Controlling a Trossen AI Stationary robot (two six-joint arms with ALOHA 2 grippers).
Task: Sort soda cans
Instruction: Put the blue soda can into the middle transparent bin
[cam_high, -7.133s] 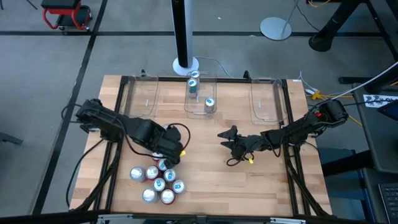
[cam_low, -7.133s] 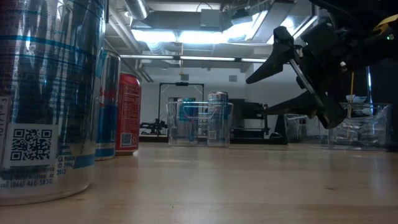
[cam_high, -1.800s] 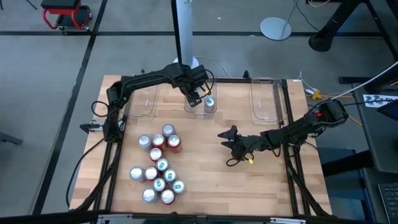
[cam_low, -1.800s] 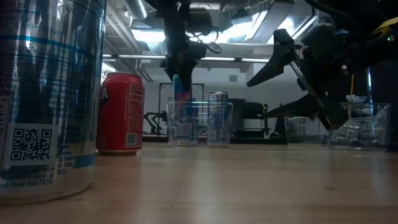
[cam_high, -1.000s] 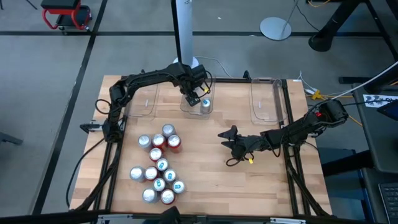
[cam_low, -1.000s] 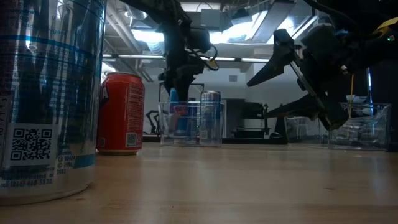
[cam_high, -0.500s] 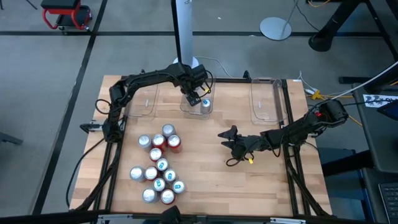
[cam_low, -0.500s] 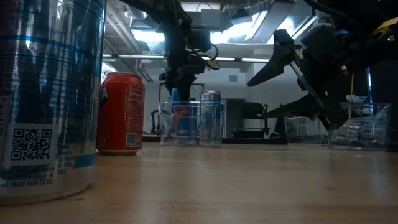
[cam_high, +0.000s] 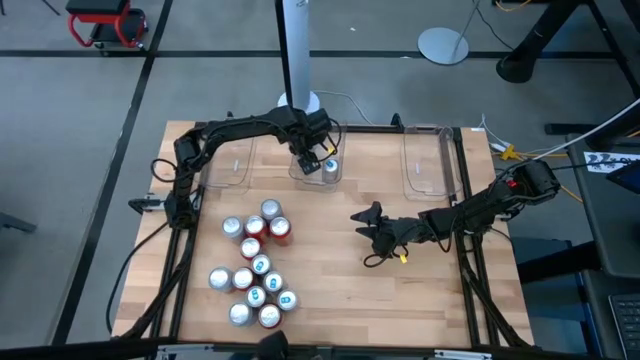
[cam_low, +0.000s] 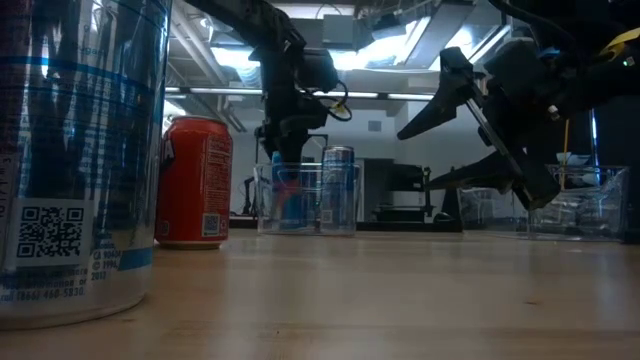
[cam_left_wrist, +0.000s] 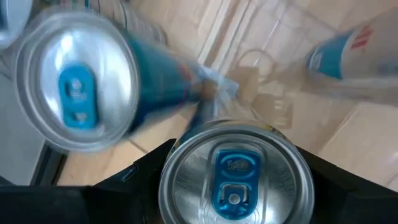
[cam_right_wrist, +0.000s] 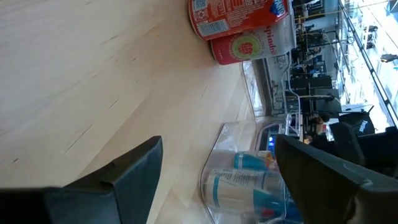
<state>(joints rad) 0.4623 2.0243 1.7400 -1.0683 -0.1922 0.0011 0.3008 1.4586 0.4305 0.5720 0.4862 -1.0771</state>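
My left gripper (cam_high: 312, 156) is over the middle clear bin (cam_high: 318, 177) at the table's far edge, shut on a blue-and-silver can (cam_left_wrist: 231, 180) that is down inside the bin (cam_low: 290, 195). Three more blue-and-silver cans are in that bin, one with its top showing (cam_left_wrist: 76, 93) and two farther off (cam_left_wrist: 351, 50). A cluster of several red and silver cans (cam_high: 257, 268) stands on the near left of the table. My right gripper (cam_high: 366, 226) hovers open over the table's middle right (cam_low: 415, 155). My left gripper holds the can by its upper wall just below the rim (cam_left_wrist: 169, 186), pinched between the two fingers (cam_left_wrist: 140, 183). The fingers come from above, pointing down. The can is upright inside the bin; I cannot tell whether its base is on the bin's floor.
Clear bins stand left (cam_high: 228, 160) and right (cam_high: 430, 160) of the middle one along the far edge. A red can (cam_low: 195, 182) and a big silver can (cam_low: 75, 160) stand close to the low camera. Bare wood lies between the can cluster and my right gripper.
My left gripper has carried the blue-and-silver can from the cluster over to the middle bin and lowered it inside.
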